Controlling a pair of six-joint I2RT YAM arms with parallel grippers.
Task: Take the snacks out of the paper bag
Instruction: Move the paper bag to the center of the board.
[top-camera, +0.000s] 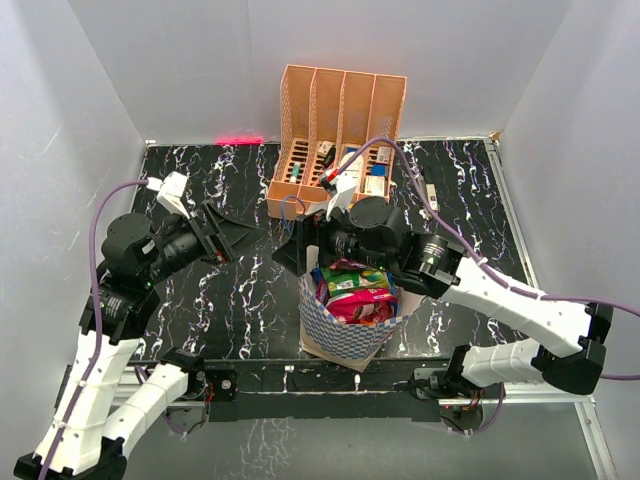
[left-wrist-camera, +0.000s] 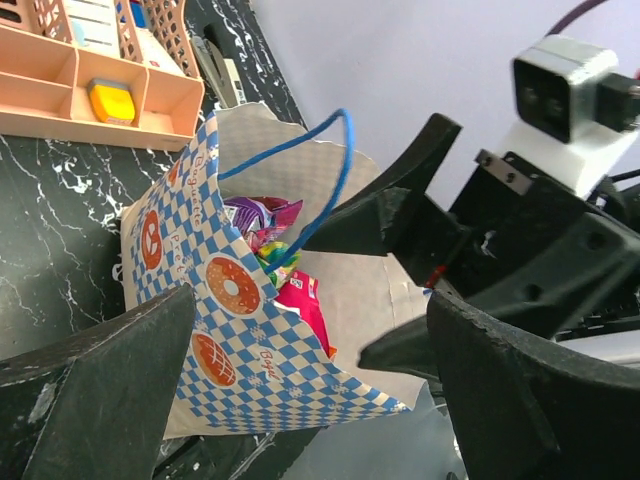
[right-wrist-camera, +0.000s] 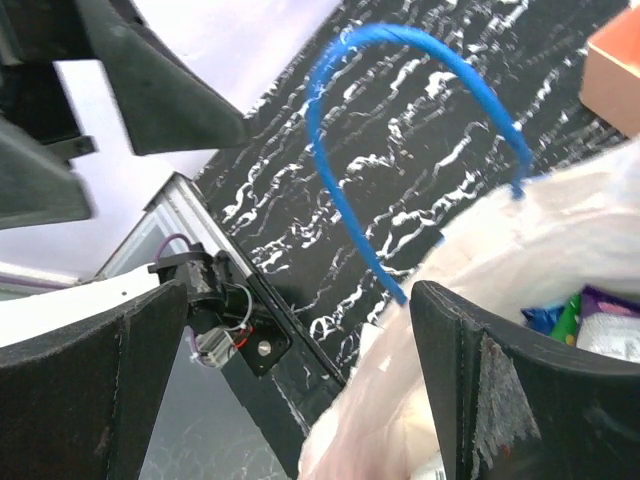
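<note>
The paper bag (top-camera: 350, 335), blue-and-white checked with orange logos, stands open near the table's front edge. Snacks (top-camera: 355, 290), green, red and pink packets, fill it. In the left wrist view the bag (left-wrist-camera: 240, 350) shows purple (left-wrist-camera: 262, 214) and pink (left-wrist-camera: 308, 305) packets inside. My left gripper (top-camera: 235, 238) is open and empty, left of the bag and apart from it (left-wrist-camera: 310, 300). My right gripper (top-camera: 293, 247) is open and empty at the bag's far left rim. In the right wrist view it (right-wrist-camera: 300, 300) is beside the bag's white edge (right-wrist-camera: 480, 260) and blue string handle (right-wrist-camera: 400, 40).
An orange slotted organizer (top-camera: 335, 140) with small bottles and boxes stands at the back, behind the bag; it also shows in the left wrist view (left-wrist-camera: 90, 80). White walls enclose the black marbled table (top-camera: 230, 300). The metal front rail (right-wrist-camera: 260, 330) lies near the bag.
</note>
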